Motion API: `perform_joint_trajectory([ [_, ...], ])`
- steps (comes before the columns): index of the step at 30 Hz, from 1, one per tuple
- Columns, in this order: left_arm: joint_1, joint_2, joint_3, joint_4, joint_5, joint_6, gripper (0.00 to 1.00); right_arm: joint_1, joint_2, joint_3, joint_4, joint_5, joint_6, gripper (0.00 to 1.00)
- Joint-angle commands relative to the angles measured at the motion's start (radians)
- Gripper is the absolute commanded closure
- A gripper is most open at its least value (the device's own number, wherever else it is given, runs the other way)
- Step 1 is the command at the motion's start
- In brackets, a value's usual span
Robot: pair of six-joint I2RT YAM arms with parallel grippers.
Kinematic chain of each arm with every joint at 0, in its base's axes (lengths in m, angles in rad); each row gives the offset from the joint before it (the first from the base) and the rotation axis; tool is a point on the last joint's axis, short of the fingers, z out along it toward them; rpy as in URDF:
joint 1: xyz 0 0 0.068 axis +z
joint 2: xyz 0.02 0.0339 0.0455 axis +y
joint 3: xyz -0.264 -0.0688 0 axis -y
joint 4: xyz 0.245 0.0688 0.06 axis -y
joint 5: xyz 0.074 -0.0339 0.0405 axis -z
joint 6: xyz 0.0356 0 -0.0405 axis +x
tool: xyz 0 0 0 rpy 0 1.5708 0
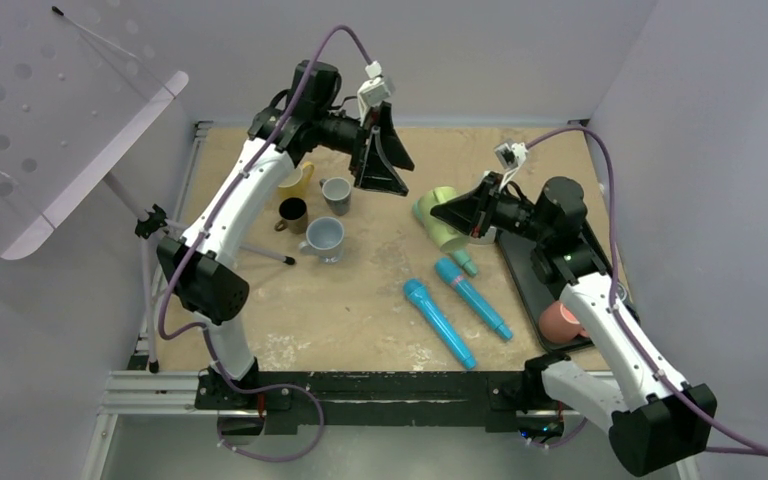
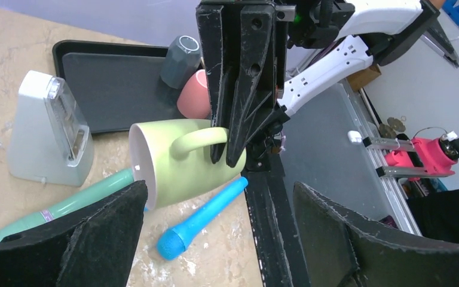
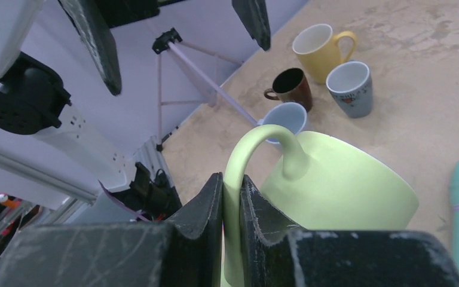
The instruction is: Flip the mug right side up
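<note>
The light green mug (image 1: 440, 220) (image 2: 179, 167) (image 3: 346, 185) is on its side right of the table's middle, its mouth turned away from the right arm. My right gripper (image 1: 436, 212) (image 3: 232, 194) is shut on its handle (image 3: 245, 155), whose loop is pinched between the black fingers (image 2: 239, 113). My left gripper (image 1: 381, 170) (image 2: 221, 239) hangs open above the back middle of the table. It is apart from the mug, with nothing between its wide-spread fingers (image 2: 77, 239).
Several upright mugs stand at the back left: yellow (image 1: 295, 180), grey (image 1: 336, 193), brown (image 1: 292, 213), pale blue (image 1: 325, 238). Two blue microphones (image 1: 440, 322) (image 1: 473, 297) and a teal one (image 1: 463, 262) lie nearby. A black tray (image 1: 525, 275) holds a pink mug (image 1: 560, 322).
</note>
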Motion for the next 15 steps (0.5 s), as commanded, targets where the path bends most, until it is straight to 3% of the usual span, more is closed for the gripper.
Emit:
perform_joint_trajectory([
  [1,-0.012,0.011,-0.025,0.009,0.049,0.084,0.08,0.036,0.009,0.074,0.255,-0.031,0.075,1.00],
  [5,-0.013,0.014,-0.070,-0.037,0.032,0.130,0.13,0.064,0.037,0.100,0.277,-0.036,0.074,1.00],
  [9,-0.015,0.017,-0.079,-0.039,-0.008,0.143,0.13,0.082,0.060,0.116,0.304,-0.049,0.081,1.00],
  [15,-0.064,0.026,-0.093,-0.076,0.081,0.165,0.13,0.101,0.078,0.117,0.341,-0.049,0.081,1.00],
])
